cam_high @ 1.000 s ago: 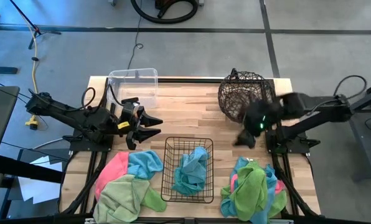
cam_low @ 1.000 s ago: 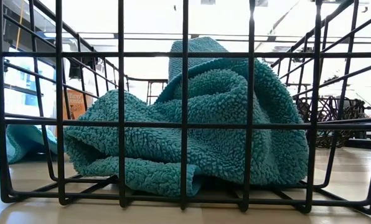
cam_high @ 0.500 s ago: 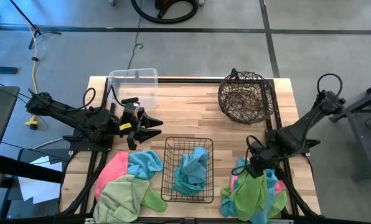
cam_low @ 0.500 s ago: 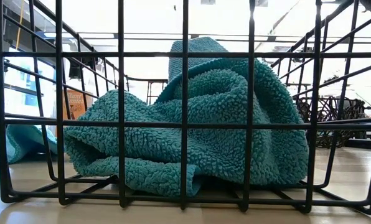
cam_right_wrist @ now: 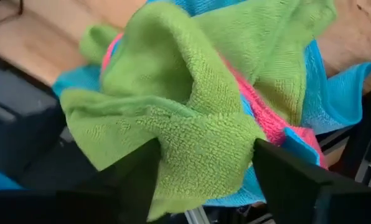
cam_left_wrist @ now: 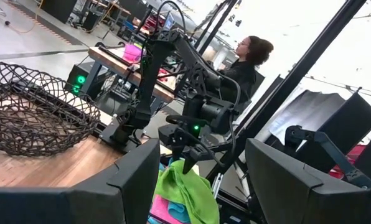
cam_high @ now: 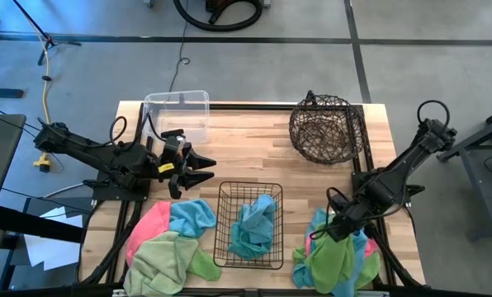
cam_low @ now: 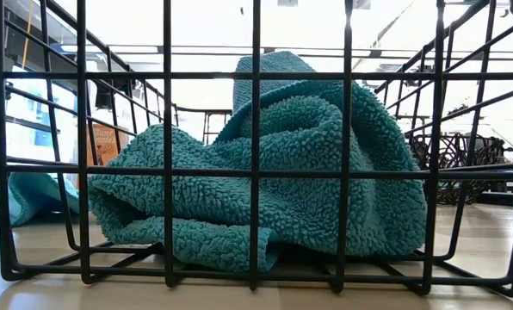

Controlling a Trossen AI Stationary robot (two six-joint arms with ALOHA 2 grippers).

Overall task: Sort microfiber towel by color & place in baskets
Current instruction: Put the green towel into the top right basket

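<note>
The right claw (cam_high: 327,232) is down over the heap of towels at the front right corner of the wooden bench (cam_high: 254,148), its two fingers spread apart with the lime green towel (cam_right_wrist: 173,118) bunched up between them. Whether the fingers already press on the cloth cannot be told. Under that green towel lie a pink towel (cam_right_wrist: 260,115) and a light blue towel (cam_right_wrist: 335,93), all piled together.

The left claw (cam_high: 198,167) hangs above the bench's left side, just in front of the clear plastic tub (cam_high: 178,111), its fingers wide apart and holding nothing.

The black wire-grid basket (cam_high: 221,223) sits at the front middle of the bench and holds one crumpled light blue towel (cam_low: 265,172). The round dark-brown wire basket (cam_high: 324,128) stands at the back right corner. At the front left corner lies a second heap: a pink towel (cam_high: 147,227), a blue towel (cam_high: 192,216) and a pale green towel (cam_high: 165,262), overlapping one another.

In the left wrist view, a person (cam_left_wrist: 248,59) sits in the room beyond the bench.
</note>
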